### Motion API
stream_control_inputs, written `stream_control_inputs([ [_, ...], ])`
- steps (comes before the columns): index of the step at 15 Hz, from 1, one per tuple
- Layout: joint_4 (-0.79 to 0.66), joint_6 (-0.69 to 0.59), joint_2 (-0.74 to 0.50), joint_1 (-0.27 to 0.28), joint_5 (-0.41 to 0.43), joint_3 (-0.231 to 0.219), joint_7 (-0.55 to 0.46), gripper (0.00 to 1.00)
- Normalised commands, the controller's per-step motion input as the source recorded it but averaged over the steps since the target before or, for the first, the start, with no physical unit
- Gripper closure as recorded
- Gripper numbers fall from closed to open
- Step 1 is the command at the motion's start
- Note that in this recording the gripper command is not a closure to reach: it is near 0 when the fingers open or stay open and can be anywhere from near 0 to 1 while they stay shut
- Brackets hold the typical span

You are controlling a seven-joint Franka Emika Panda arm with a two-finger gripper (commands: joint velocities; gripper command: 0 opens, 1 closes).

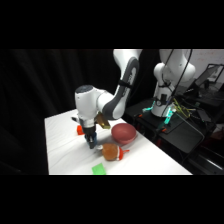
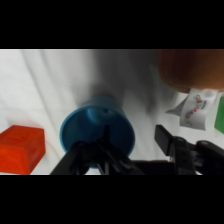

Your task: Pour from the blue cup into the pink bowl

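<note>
Gripper (image 2: 131, 150) low over the white bench (image 1: 62, 145), fingers spread across the upright blue cup's rim, one inside, one outside, pink bowl (image 1: 123, 133) just beside the gripper, red-orange cube (image 2: 21, 148) near the cup's other side.

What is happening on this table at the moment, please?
A white robot arm has brought its gripper down low over the white table, right above the blue cup, which stands upright on the table, as the wrist view shows. The fingers seem to straddle the cup's wall, but whether they grip it is not clear. The pink bowl rests a little further along the table, with an orange-brown toy in front of it. A red-orange cube lies near the cup. Nothing has been poured yet.
</note>
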Motion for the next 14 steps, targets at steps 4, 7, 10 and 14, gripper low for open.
stream_control_inputs([
  [4, 0.11, -0.01, 0.01, 0.105, 0.046, -0.117, 0.04, 1.0],
  [7, 0.05, -0.09, -0.09, 0.164, -0.031, -0.17, 0.11, 0.06],
  [10, -0.12, -0.25, -0.39, 0.223, -0.132, -0.219, 0.19, 0.06],
  [14, -0.34, -0.43, -0.78, 0.181, -0.239, -0.16, 0.21, 0.08],
])
